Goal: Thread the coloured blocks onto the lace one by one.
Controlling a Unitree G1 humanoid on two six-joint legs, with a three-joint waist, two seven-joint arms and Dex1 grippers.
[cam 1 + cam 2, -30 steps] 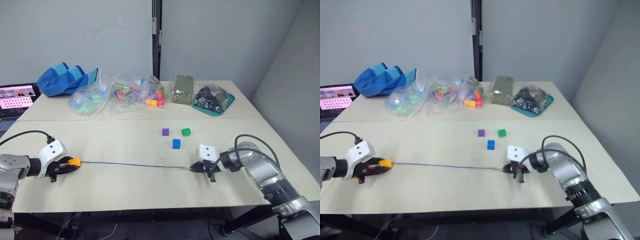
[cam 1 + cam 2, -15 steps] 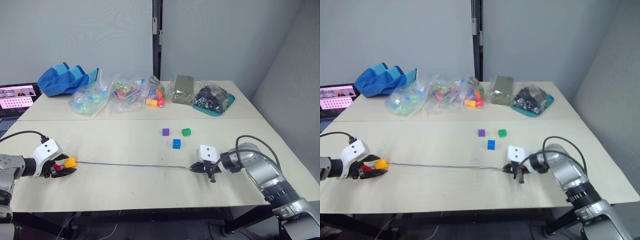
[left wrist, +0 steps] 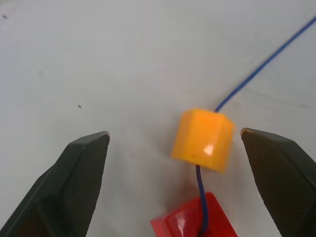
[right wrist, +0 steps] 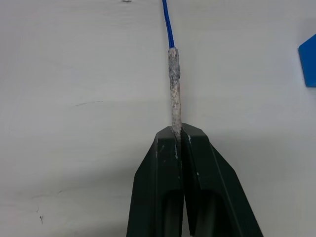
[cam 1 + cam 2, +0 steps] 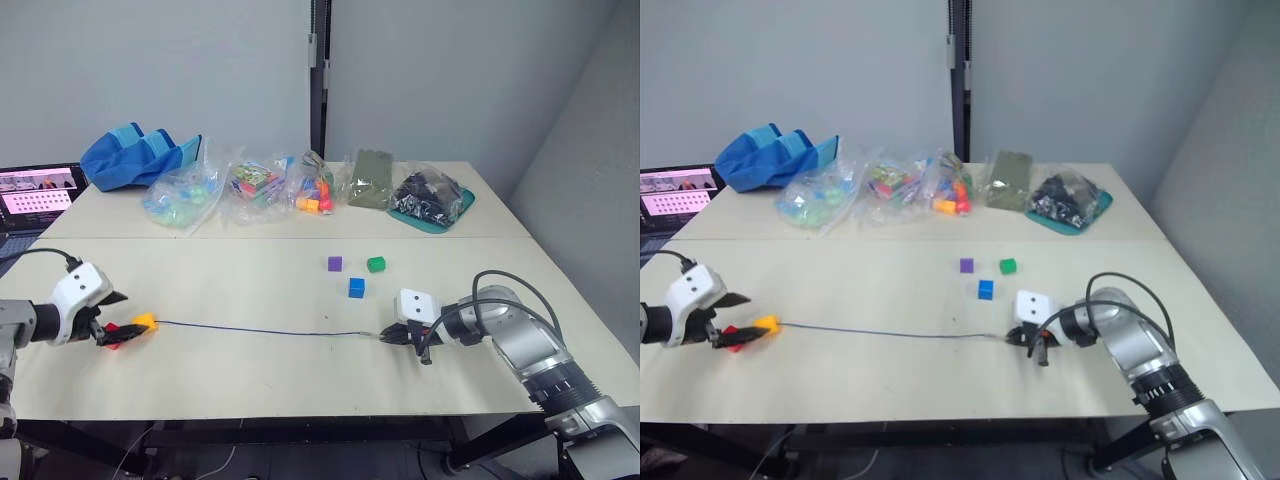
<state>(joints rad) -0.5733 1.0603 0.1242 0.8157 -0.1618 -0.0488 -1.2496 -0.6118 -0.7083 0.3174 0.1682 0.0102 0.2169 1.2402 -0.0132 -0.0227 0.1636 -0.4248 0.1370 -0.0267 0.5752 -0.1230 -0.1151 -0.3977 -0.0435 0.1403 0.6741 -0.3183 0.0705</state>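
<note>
The thin dark blue lace (image 5: pixel 250 330) lies stretched across the table's front. An orange-yellow block (image 3: pixel 203 139) and a red block (image 3: pixel 190 223) sit threaded at its left end. My left gripper (image 3: pixel 174 132) is open, one finger on either side of the orange-yellow block without touching it. My right gripper (image 4: pixel 178 131) is shut on the lace's stiff pale tip (image 4: pixel 174 84). Purple (image 5: pixel 334 263), green (image 5: pixel 375 264) and blue (image 5: pixel 355 287) blocks lie loose on the table behind the lace, left of the right gripper (image 5: pixel 388 337).
Along the back of the table lie clear bags of mixed toys (image 5: pixel 265 186), a blue fabric bag (image 5: pixel 135 155), an olive green bag (image 5: pixel 367 179) and a bag of black pieces (image 5: pixel 428 195) on a teal tray. A laptop screen (image 5: pixel 38 192) stands at the far left.
My left gripper has opened, let go of the orange-yellow block and drawn back to the left. The right gripper has kept its hold on the lace's tip.
</note>
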